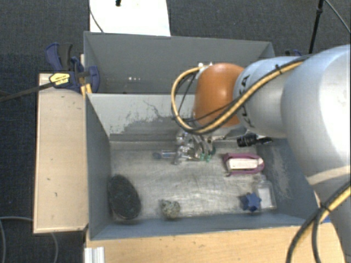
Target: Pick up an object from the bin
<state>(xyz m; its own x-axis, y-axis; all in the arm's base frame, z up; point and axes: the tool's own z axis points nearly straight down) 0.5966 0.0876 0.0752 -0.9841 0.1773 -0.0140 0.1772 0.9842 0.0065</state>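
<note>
My gripper (192,151) hangs below the orange cover, over the middle of the bin floor near the back wall. Its metal fingers stand close above a small bluish-grey thing (163,156) that lies just to its left on the floor. Right of the gripper lies a flat white and purple-edged packet (243,164). I cannot tell whether anything is between the fingers.
A dark oval stone-like thing (124,197) lies in the front left corner. A small mottled grey lump (170,207) sits at the front middle. A small blue piece (250,202) beside a clear piece (265,195) lies at the front right. The arm covers the bin's right side.
</note>
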